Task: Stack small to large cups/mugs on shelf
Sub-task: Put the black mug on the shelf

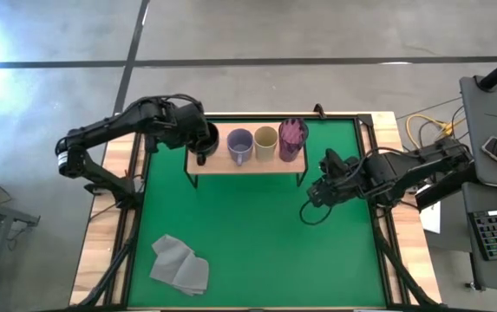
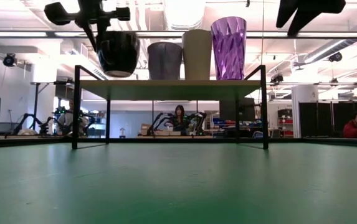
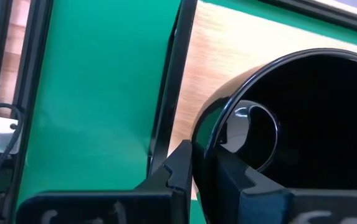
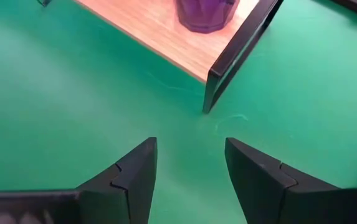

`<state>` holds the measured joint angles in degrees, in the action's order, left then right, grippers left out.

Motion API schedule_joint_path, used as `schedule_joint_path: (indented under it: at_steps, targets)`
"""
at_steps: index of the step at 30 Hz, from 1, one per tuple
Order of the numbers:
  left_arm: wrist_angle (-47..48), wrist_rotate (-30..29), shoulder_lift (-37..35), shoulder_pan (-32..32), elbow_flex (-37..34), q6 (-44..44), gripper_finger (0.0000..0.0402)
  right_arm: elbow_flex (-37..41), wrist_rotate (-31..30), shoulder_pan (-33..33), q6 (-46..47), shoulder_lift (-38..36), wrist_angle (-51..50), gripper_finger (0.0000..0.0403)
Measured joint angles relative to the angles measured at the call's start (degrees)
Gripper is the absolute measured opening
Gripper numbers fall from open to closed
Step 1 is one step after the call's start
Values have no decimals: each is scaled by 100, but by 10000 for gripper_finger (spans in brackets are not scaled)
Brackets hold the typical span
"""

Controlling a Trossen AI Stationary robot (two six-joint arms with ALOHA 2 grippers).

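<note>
Above the shelf's [image 1: 231, 164] left end, left gripper [image 3: 202, 163] jaws clamping black mug [image 2: 118, 53] rim, right gripper [image 4: 190, 163] jaws open, empty.

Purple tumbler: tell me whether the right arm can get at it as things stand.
Probably yes. The right gripper hangs open over bare mat near the shelf's right end, where the tumbler stands outermost. Only the tan cup crowds its far side.

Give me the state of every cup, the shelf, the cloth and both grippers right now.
black mug: held tilted just above the shelf's left end, rim pinched
lavender-grey mug: upright on shelf
tan cup: upright on shelf
purple tumbler: upright on shelf, right end
shelf: standing on green mat
grey cloth: crumpled on mat
left gripper: jaws shut on mug rim
right gripper: jaws open, empty, over mat
</note>
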<state>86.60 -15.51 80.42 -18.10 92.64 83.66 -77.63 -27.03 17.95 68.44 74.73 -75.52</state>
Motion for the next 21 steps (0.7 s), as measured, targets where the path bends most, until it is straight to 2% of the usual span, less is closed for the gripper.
schedule_joint_path:
  at_steps: [21]
  targets:
    - [-199, 101, 367, 124, -66, -19, 18, 42, 1, -73, -58, 36, -57, 183]
